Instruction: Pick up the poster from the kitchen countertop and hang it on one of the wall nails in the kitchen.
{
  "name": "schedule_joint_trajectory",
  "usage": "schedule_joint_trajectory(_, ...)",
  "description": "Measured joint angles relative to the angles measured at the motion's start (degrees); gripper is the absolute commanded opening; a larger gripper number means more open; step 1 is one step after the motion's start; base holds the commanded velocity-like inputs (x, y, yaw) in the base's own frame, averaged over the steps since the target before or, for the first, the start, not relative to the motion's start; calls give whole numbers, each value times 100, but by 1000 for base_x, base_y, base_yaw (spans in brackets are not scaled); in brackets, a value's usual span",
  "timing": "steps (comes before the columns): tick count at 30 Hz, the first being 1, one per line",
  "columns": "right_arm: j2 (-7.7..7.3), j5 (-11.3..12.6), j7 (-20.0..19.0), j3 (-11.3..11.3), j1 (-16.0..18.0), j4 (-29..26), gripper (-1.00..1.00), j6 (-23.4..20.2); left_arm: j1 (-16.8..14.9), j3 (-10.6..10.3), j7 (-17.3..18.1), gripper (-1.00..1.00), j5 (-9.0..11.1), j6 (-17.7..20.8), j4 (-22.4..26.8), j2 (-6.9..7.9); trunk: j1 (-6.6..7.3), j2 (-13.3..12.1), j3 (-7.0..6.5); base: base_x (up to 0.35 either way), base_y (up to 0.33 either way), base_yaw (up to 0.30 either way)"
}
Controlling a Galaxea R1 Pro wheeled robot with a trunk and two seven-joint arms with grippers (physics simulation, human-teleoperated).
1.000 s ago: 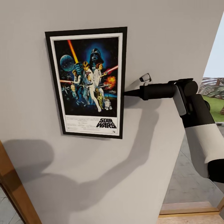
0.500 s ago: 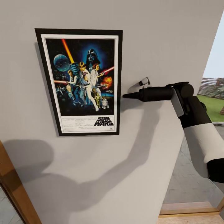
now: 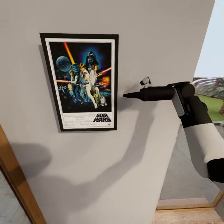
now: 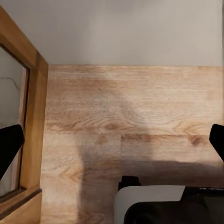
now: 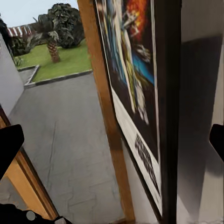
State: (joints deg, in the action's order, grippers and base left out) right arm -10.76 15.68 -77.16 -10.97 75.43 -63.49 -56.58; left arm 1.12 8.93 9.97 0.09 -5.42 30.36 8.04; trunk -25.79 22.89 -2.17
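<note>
Hanging flat and upright on a plain pale grey wall (image 3: 161, 37), the black-framed Star Wars poster (image 3: 82, 82) with white border and blue-and-orange character art sits high in the head view. Just to its right, the right arm's black tool (image 3: 127, 95) points a dark fingertip at the frame's edge, close beside it but apart; a small, pale-tipped fitting (image 3: 144, 81) stands off above, and the tool reads as spread and holding nothing. The white-and-black right arm (image 3: 199, 130) throws a broad shadow down the wall. From the right wrist camera, the same poster (image 5: 135, 88) appears edge-on, the tool's (image 5: 112, 144) dark fingertips set wide at either side of the picture, with a wooden door frame (image 5: 105, 107), grey paving and green lawn beyond. Looking down, the left wrist camera takes in light wood-plank floor (image 4: 135, 116) and a wooden-framed panel (image 4: 30, 121), the left tool's (image 4: 112, 140) black fingertips likewise spread wide apart.
</note>
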Motion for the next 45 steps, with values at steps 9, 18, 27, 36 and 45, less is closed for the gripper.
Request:
schedule_joint_trajectory(9, 0, 21, -8, 16, -4, -150, 100, 9, 0, 1, 6, 100, 1, 17, 1, 0, 2, 0, 0, -50, -16, 0)
schedule_joint_trajectory(18, 0, 30, -16, 11, -4, -215, 100, 10, 0, 0, 6, 100, 2, 24, 0, 0, 1, 0, 0, -192, 0, 0)
schedule_joint_trajectory(27, 0, 58, -43, 9, -120, -355, 100, 18, 0, 1, 7, 100, 1, 33, 0, 0, 1, 2, -31, -252, 0, 0)
schedule_joint_trajectory(36, -9, 50, -56, 6, -1316, -1474, 100, 35, 0, 3, 6, 100, 5, 28, 1, 0, 3, 1, -111, -33, 0, 0)
schedule_joint_trajectory(45, -51, -7, -76, 100, -4635, -1847, 100, 1568, 0, 11, -1, 100, 7, 19, 1, 7, 2, -1, -195, -1, 0, 0)
